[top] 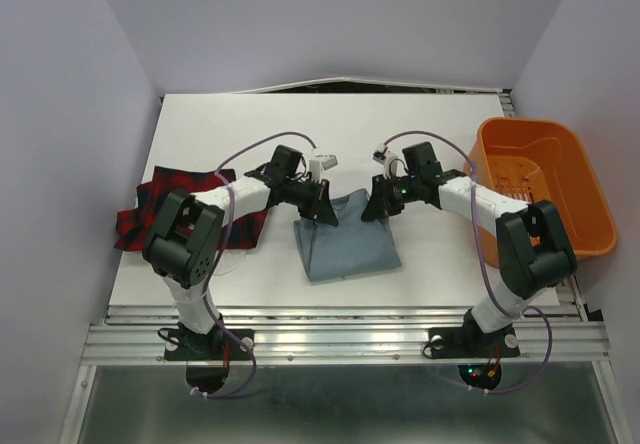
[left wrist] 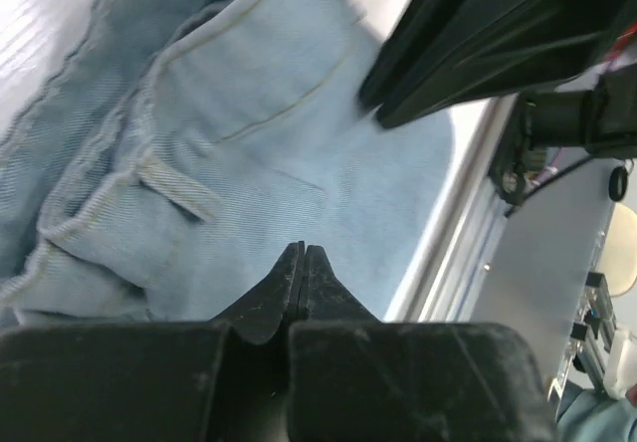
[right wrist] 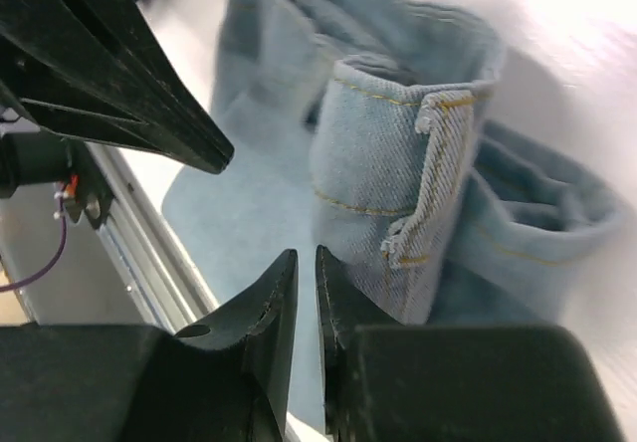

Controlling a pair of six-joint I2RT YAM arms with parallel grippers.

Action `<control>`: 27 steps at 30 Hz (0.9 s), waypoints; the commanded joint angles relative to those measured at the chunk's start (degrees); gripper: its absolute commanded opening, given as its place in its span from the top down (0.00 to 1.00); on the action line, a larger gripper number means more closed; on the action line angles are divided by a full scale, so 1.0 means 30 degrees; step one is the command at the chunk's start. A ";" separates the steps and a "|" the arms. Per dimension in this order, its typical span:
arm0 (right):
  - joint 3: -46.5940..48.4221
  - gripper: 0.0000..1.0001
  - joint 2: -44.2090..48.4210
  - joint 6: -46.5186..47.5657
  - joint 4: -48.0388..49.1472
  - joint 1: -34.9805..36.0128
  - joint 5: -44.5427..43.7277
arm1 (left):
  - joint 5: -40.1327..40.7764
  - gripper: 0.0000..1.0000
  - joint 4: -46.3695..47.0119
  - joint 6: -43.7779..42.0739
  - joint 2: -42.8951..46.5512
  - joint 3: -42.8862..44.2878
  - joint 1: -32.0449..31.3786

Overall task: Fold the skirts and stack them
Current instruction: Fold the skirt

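A light blue denim skirt [top: 345, 242] lies folded on the white table, mid-front. Both grippers hover over its far edge. My left gripper [top: 325, 214] is at its left corner, jaws pressed together with nothing between them [left wrist: 303, 249], just above the denim [left wrist: 259, 133]. My right gripper [top: 378, 209] is at the right corner, its jaws a narrow slit apart and empty [right wrist: 306, 253], beside a bunched waistband fold [right wrist: 408, 153]. A red-and-black plaid skirt [top: 140, 212] lies at the table's left edge, partly under my left arm.
An orange plastic tub [top: 545, 179] stands at the right edge of the table. The metal rail [top: 340, 316] runs along the near edge. Purple walls close in the left, right and back.
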State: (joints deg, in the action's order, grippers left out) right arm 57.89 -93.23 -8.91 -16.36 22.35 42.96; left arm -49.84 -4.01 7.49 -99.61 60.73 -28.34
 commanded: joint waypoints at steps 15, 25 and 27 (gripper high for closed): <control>-0.1074 0.80 -0.3612 0.1534 0.2026 -0.2323 -0.2749 | 0.3198 1.00 -0.0419 -0.1320 -0.5496 0.2989 0.2122; 0.2851 0.36 -0.0040 0.0628 -0.0493 -0.2323 -0.0319 | 0.4221 0.38 -0.2440 -0.4721 -0.2629 0.7149 0.1067; 0.2678 0.32 0.0782 -0.0046 -0.0407 -0.2323 0.0848 | 0.3962 0.32 -0.2939 -0.4751 -0.1491 0.6829 0.1212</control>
State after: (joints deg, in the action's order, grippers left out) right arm 63.53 -96.82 -7.03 -16.27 15.42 40.82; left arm -39.62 -9.63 -3.46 -113.25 79.66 -25.41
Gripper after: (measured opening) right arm 0.652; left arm 0.643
